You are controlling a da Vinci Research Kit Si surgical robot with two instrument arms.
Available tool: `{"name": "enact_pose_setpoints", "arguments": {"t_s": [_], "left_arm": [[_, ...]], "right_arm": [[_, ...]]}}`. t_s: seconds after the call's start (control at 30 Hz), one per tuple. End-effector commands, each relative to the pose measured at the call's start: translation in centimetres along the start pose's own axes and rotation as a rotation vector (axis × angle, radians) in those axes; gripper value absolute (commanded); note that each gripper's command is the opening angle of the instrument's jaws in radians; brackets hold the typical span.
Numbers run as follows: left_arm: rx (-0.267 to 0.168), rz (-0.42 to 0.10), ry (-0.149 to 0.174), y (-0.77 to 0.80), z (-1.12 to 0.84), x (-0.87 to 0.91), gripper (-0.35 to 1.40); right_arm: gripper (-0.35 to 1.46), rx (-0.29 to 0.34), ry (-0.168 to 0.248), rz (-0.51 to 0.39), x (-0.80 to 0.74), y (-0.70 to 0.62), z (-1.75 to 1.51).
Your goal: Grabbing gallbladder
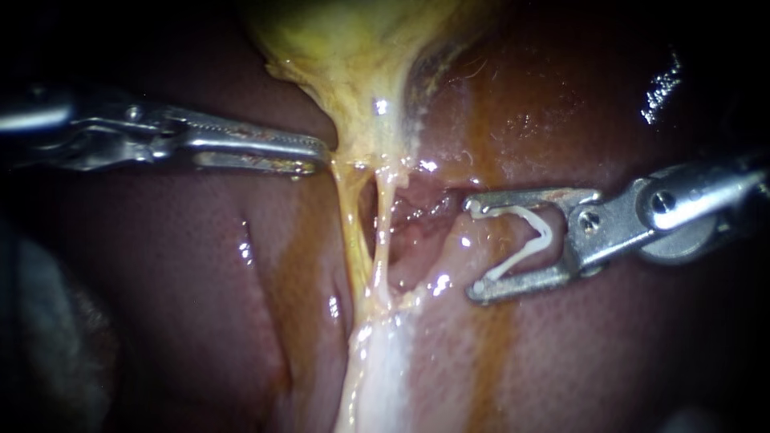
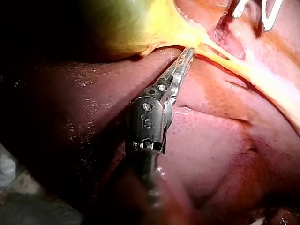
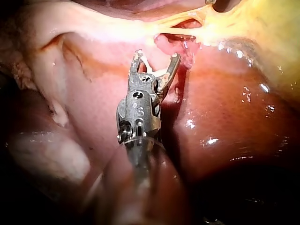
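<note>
Left instrument [image 1: 325, 156] clamps the gallbladder [image 1: 353, 64]; right instrument [image 1: 472, 248] holds an open white clip [image 1: 548, 236]

The left instrument [image 2: 189, 52] lies across the dark red liver [image 2: 211, 140]. Its tip meets the edge of the yellow tissue where the greenish-yellow gallbladder [image 2: 126, 26] narrows. From beside the tip a thin yellow strand [image 2: 220, 50] runs away from the gallbladder and widens into a pale band [image 2: 267, 84] over the liver, with wet pink tissue [image 2: 224, 33] just beyond the strand and the arms of a white clip [image 2: 271, 16] farther past it.
</note>
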Motion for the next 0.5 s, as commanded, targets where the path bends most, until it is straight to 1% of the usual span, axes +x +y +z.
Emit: {"name": "enact_pose_setpoints", "arguments": {"t_s": [0.03,0.13,0.2,0.3,0.5], "left_arm": [[-0.006,-0.002,0.002,-0.02,-0.05,0.05,-0.35],[-0.016,-0.012,0.001,-0.08,-0.21,0.2,-0.35],[-0.011,-0.018,0.002,-0.11,-0.32,0.29,-0.35],[-0.003,-0.024,0.003,-0.13,-0.43,0.37,-0.35],[-0.002,-0.025,0.003,-0.12,-0.43,0.37,-0.35]], "right_arm": [[0.5,0.0,0.0,0.0,0.0,0.0,0.0],[0.5,0.0,0.0,0.0,0.0,0.0,0.0],[0.5,0.0,0.0,0.0,0.0,0.0,0.0],[0.5,0.0,0.0,0.0,0.0,0.0,0.0],[0.5,0.0,0.0,0.0,0.0,0.0,0.0]]}}
